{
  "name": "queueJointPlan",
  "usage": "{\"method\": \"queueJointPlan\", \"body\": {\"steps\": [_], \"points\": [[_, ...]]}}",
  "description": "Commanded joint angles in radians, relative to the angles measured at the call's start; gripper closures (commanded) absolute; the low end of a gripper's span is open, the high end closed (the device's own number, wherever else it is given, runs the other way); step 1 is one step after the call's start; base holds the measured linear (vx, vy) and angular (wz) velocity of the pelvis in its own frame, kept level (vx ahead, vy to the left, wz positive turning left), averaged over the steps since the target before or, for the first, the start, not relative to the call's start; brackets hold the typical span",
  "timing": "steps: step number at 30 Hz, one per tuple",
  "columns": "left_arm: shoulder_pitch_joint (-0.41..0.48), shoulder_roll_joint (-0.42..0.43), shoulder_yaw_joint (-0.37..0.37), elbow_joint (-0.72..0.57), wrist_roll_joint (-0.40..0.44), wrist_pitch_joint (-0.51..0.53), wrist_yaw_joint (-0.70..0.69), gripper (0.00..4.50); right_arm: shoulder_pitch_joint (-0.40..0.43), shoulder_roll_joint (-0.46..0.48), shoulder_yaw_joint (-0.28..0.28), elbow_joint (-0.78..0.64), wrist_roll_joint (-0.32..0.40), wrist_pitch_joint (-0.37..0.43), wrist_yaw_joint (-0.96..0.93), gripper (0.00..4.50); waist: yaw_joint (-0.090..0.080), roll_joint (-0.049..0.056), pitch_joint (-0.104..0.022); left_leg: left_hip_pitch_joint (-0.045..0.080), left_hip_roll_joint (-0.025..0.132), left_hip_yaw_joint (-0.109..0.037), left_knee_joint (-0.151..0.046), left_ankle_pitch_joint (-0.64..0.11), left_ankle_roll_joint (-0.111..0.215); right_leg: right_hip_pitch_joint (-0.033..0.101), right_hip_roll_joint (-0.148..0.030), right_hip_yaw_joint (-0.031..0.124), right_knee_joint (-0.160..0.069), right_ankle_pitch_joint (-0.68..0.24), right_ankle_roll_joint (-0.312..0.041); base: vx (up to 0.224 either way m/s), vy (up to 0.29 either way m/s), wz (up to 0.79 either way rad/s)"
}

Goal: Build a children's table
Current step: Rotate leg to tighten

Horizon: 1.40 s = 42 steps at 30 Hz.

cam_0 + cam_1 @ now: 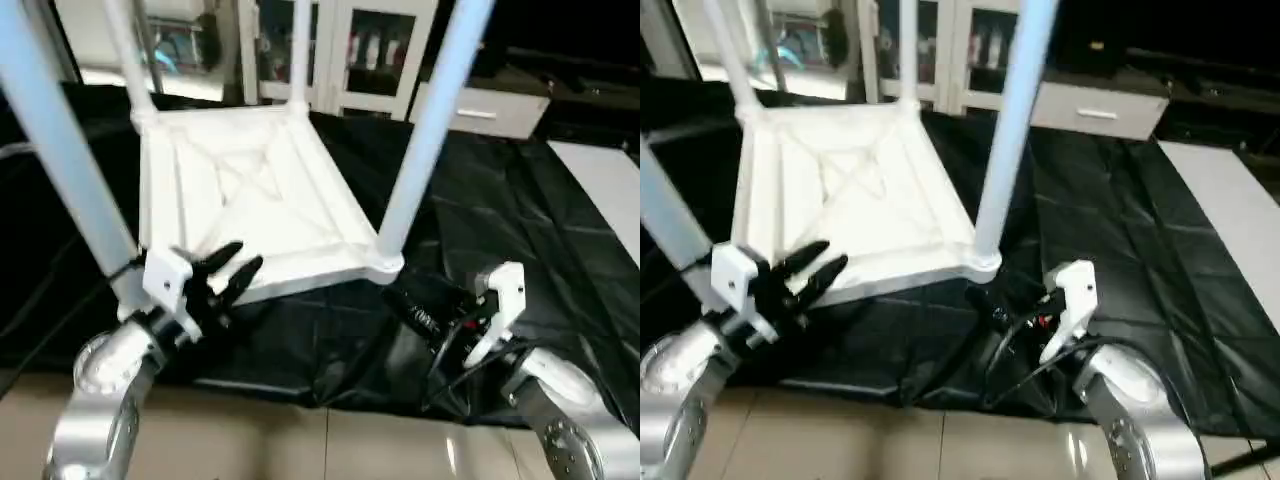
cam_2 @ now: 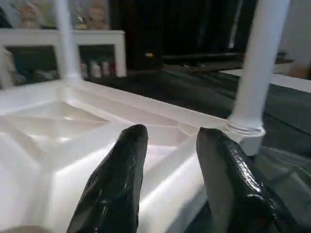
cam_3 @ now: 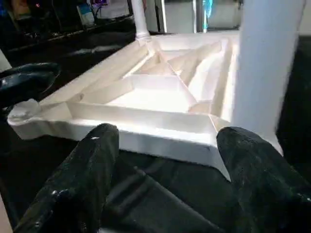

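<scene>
Tabletop (image 1: 250, 190) lay underside-up on black sheet (image 1: 480, 240), legs (image 1: 425, 130) apparently all socketed. Left gripper (image 1: 228, 272) spread over near rim, right gripper (image 3: 165, 170) spread, empty, beside near-right leg. Best gripped by opposite rims, flipped evenly.

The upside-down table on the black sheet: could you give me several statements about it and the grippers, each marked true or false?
1. The tabletop lies with its ribbed underside up on the black sheet. True.
2. All four legs lie flat beside the tabletop. False: legs stand upright in corner sockets, such as the near right leg.
3. The left gripper is at the tabletop's near edge, fingers apart, holding nothing. True.
4. The right gripper is clamped around a leg. False: it is open and empty, short of the near edge.
5. The sheet under the table is white. False: it is black.
</scene>
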<state>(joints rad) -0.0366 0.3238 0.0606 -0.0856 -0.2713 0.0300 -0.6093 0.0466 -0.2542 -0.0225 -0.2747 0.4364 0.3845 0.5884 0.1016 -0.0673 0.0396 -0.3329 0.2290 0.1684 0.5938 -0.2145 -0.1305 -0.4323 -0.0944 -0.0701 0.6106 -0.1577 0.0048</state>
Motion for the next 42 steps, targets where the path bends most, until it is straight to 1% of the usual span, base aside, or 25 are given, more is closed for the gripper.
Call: {"method": "queueJointPlan", "body": {"steps": [1,3,6,9,10,12,13,14,15,17,18,20,21,22,23,24,25,26,27,28,29,30,32,37,42], "points": [[-0.003,0.027,0.001,-0.019,0.021,0.020,0.024,2.58,-0.012,0.011,0.009,-0.013,-0.011,-0.004,-0.015,0.97,0.029,-0.004,-0.039,-0.034,-0.016,-0.005,-0.005,-0.152,0.179,0.076,-0.172,0.133,-0.156,-0.748,-0.048,-0.028,0.086,0.02],[-0.009,0.040,0.013,-0.002,0.035,0.000,0.031,2.58,-0.021,0.007,0.017,-0.005,-0.020,-0.012,-0.011,0.97,0.039,-0.002,-0.033,-0.043,-0.013,-0.027,0.010,-0.131,0.196,0.075,-0.191,0.152,-0.165,-0.795,-0.064,-0.028,0.115,0.02],[-0.017,0.042,0.052,0.016,0.055,-0.017,0.065,2.58,-0.030,0.000,0.016,0.006,-0.021,-0.019,-0.011,0.97,-0.022,0.027,-0.035,0.026,-0.037,0.015,-0.078,-0.243,0.285,0.019,-0.029,0.041,-0.099,-0.550,-0.101,-0.037,0.184,0.09],[-0.022,0.054,0.080,0.031,0.064,-0.025,0.085,2.58,-0.037,-0.006,0.008,0.010,-0.014,-0.015,-0.013,0.97,-0.068,0.027,-0.031,0.031,-0.040,0.045,-0.115,-0.332,0.343,0.014,0.011,-0.019,-0.049,-0.315,-0.122,-0.037,0.206,0.10],[-0.025,0.055,0.085,0.032,0.073,-0.025,0.103,2.58,-0.039,-0.006,0.006,0.010,-0.014,-0.014,-0.012,0.97,-0.086,0.018,-0.029,0.024,-0.045,0.062,-0.121,-0.379,0.342,0.022,0.001,-0.027,-0.051,-0.273,-0.112,-0.041,0.165,0.10],[-0.035,0.059,0.088,0.039,0.076,-0.032,0.116,2.58,-0.039,-0.006,0.008,0.014,-0.018,-0.015,-0.012,0.97,-0.089,0.014,-0.028,0.007,-0.048,0.061,-0.095,-0.480,0.263,0.052,-0.089,0.019,-0.121,-0.424,-0.042,-0.041,0.146,0.07],[-0.039,0.060,0.088,0.040,0.076,-0.029,0.119,2.58,-0.038,-0.007,0.009,0.016,-0.020,-0.016,-0.011,0.97,-0.084,0.009,-0.030,0.008,-0.044,0.046,-0.071,-0.474,0.242,0.064,-0.127,0.043,-0.144,-0.475,-0.020,-0.039,0.131,-0.06],[-0.042,0.063,0.087,0.040,0.080,-0.028,0.123,2.58,-0.036,-0.008,0.012,0.017,-0.022,-0.018,-0.010,0.97,-0.065,0.004,-0.030,-0.011,-0.024,0.006,-0.029,-0.414,0.227,0.094,-0.213,0.095,-0.187,-0.556,0.014,-0.039,0.131,-0.06],[-0.045,0.062,0.087,0.038,0.079,-0.025,0.125,2.58,-0.034,-0.009,0.014,0.016,-0.022,-0.020,-0.010,0.97,-0.065,0.005,-0.028,-0.014,-0.010,-0.022,-0.025,-0.402,0.213,0.105,-0.231,0.098,-0.202,-0.608,0.005,-0.048,0.169,-0.15],[-0.050,0.059,0.089,0.037,0.085,-0.027,0.135,2.58,-0.029,-0.011,0.016,0.016,-0.021,-0.021,-0.011,0.97,-0.080,0.011,-0.020,-0.012,-0.020,-0.014,-0.070,-0.469,0.193,0.099,-0.160,0.043,-0.180,-0.621,0.012,-0.073,0.188,-0.16],[-0.052,0.056,0.092,0.036,0.082,-0.022,0.138,2.58,-0.027,-0.012,0.017,0.014,-0.020,-0.021,-0.010,0.97,-0.134,0.034,-0.017,0.007,-0.048,0.034,-0.169,-0.635,0.144,0.062,0.021,-0.078,-0.017,-0.327,-0.012,-0.043,0.189,0.00],[-0.050,0.054,0.094,0.035,0.080,-0.022,0.140,2.58,-0.026,-0.012,0.017,0.014,-0.018,-0.022,-0.008,0.97,-0.110,0.052,-0.007,-0.006,-0.017,0.031,-0.202,-0.670,0.055,0.059,0.019,-0.106,0.066,-0.113,-0.056,-0.030,0.135,0.12],[-0.048,0.052,0.095,0.032,0.076,-0.017,0.141,2.58,-0.026,-0.012,0.016,0.015,-0.017,-0.022,-0.007,0.97,-0.109,0.041,-0.015,0.009,0.002,0.003,-0.194,-0.653,-0.068,0.058,-0.019,-0.083,0.029,-0.106,-0.084,-0.039,0.060,0.04],[-0.041,0.046,0.097,0.023,0.064,-0.003,0.145,2.58,-0.026,-0.012,0.015,0.017,-0.015,-0.023,-0.004,0.97,-0.100,0.029,-0.023,0.008,0.004,0.002,-0.187,-0.634,-0.128,0.062,-0.048,-0.062,0.006,-0.132,-0.110,0.000,0.000,0.00],[-0.028,0.039,0.095,0.010,0.062,-0.006,0.152,2.58,-0.027,-0.013,0.012,0.018,-0.013,-0.026,-0.003,0.97,-0.087,-0.010,-0.044,0.003,0.009,-0.012,-0.150,-0.573,-0.142,0.076,-0.104,-0.013,-0.017,-0.187,-0.132,0.000,0.000,0.00],[-0.021,0.034,0.092,0.002,0.063,-0.009,0.156,2.58,-0.028,-0.014,0.011,0.019,-0.012,-0.027,-0.003,0.97,-0.045,-0.016,-0.037,-0.031,-0.018,-0.132,0.109,-0.122,0.003,0.104,-0.320,0.121,-0.125,-0.373,-0.222,0.000,0.000,0.00],[-0.014,0.028,0.087,-0.007,0.065,-0.013,0.158,2.58,-0.030,-0.014,0.008,0.022,-0.011,-0.030,-0.004,0.97,-0.046,-0.005,-0.033,-0.071,-0.020,-0.155,0.109,-0.006,-0.005,0.155,-0.288,0.071,-0.100,-0.361,-0.229,0.068,0.085,-0.49],[0.001,0.012,0.068,-0.024,0.075,-0.030,0.166,2.58,-0.032,-0.012,0.003,0.028,-0.016,-0.043,-0.009,0.97,-0.046,0.016,-0.036,-0.085,-0.024,-0.118,-0.022,0.085,-0.057,0.140,-0.095,-0.042,-0.073,-0.379,-0.167,0.068,0.085,-0.49],[0.001,0.012,0.068,-0.024,0.075,-0.030,0.166,2.58,-0.032,-0.012,0.003,0.028,-0.016,-0.043,-0.009,0.97,-0.055,0.025,-0.028,-0.058,0.013,-0.138,-0.055,-0.007,-0.044,0.100,-0.043,-0.027,-0.046,-0.313,-0.127,-0.004,0.096,-0.18],[0.009,-0.010,0.051,-0.032,0.093,-0.052,0.185,2.58,-0.036,-0.005,-0.001,0.036,-0.025,-0.062,-0.018,0.97,-0.055,0.048,-0.043,0.010,0.055,-0.140,-0.053,-0.119,-0.034,0.058,-0.051,0.001,-0.021,-0.126,-0.122,-0.018,0.060,0.28],[0.011,-0.023,0.043,-0.034,0.103,-0.064,0.197,2.58,-0.038,-0.001,-0.003,0.041,-0.030,-0.073,-0.023,0.97,-0.075,0.025,-0.032,-0.025,0.037,-0.121,-0.075,-0.203,-0.034,0.079,-0.055,0.014,-0.024,-0.050,-0.150,-0.018,0.060,0.28],[0.013,-0.037,0.038,-0.032,0.104,-0.078,0.205,2.58,-0.040,0.004,-0.003,0.048,-0.038,-0.086,-0.029,0.97,-0.067,0.034,-0.024,-0.031,0.026,-0.110,-0.083,-0.274,-0.042,0.081,-0.061,0.019,-0.033,-0.077,-0.161,0.000,0.000,0.00],[0.022,-0.055,0.033,-0.011,0.116,-0.116,0.217,2.58,-0.040,0.022,-0.009,0.071,-0.059,-0.124,-0.054,0.97,-0.063,0.015,-0.017,-0.024,0.012,-0.082,-0.082,-0.468,-0.040,0.069,-0.088,0.044,-0.074,-0.309,-0.149,0.000,0.000,0.00],[0.071,-0.103,0.067,-0.018,0.136,-0.181,0.282,2.58,-0.031,0.045,-0.037,0.145,-0.151,-0.270,-0.139,0.97,-0.055,0.002,-0.016,-0.022,0.020,-0.064,-0.092,-0.398,0.004,0.072,-0.096,0.054,-0.095,-0.402,-0.110,0.000,0.000,0.00],[0.077,-0.095,0.105,-0.059,0.119,-0.165,0.305,2.58,-0.041,0.086,-0.111,0.165,-0.132,-0.343,-0.206,0.97,-0.050,-0.003,-0.026,-0.025,0.020,-0.054,-0.091,-0.267,0.038,0.083,-0.088,0.052,-0.076,-0.217,-0.136,0.000,0.000,0.00]]}}
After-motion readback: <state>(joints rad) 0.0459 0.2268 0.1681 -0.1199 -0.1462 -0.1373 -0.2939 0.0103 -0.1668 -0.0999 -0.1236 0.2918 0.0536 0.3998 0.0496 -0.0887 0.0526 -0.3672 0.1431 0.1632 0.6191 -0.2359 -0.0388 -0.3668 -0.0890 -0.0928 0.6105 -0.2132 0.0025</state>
